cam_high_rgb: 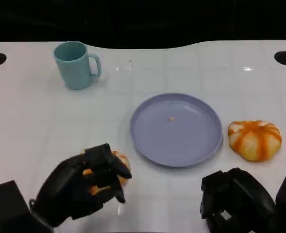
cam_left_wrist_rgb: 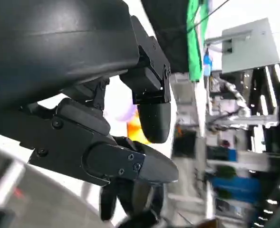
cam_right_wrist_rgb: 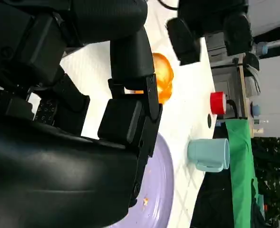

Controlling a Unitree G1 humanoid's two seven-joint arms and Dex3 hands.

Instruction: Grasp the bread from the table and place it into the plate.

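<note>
White tabletop (cam_high_rgb: 36,121) fills the head view, with a round lavender plastic plate (cam_high_rgb: 176,129) at its middle and a pale teal ceramic mug (cam_high_rgb: 76,64) far back on the left. The left hand (cam_high_rgb: 82,187) has its black fingers hovering over an orange-and-white bread roll (cam_high_rgb: 119,167), just left of the plate and outside it. A second orange-striped roll (cam_high_rgb: 255,140) lies just right of the plate. The right hand (cam_high_rgb: 235,199) rests near it with fingers curled in, holding nothing. From the left wrist, an orange patch of the roll shows beyond the fingers. From the right wrist, the plate's rim (cam_right_wrist_rgb: 159,190), the mug (cam_right_wrist_rgb: 208,153) and the roll near the far hand (cam_right_wrist_rgb: 162,78) show, plus a red cap (cam_right_wrist_rgb: 217,103).
</note>
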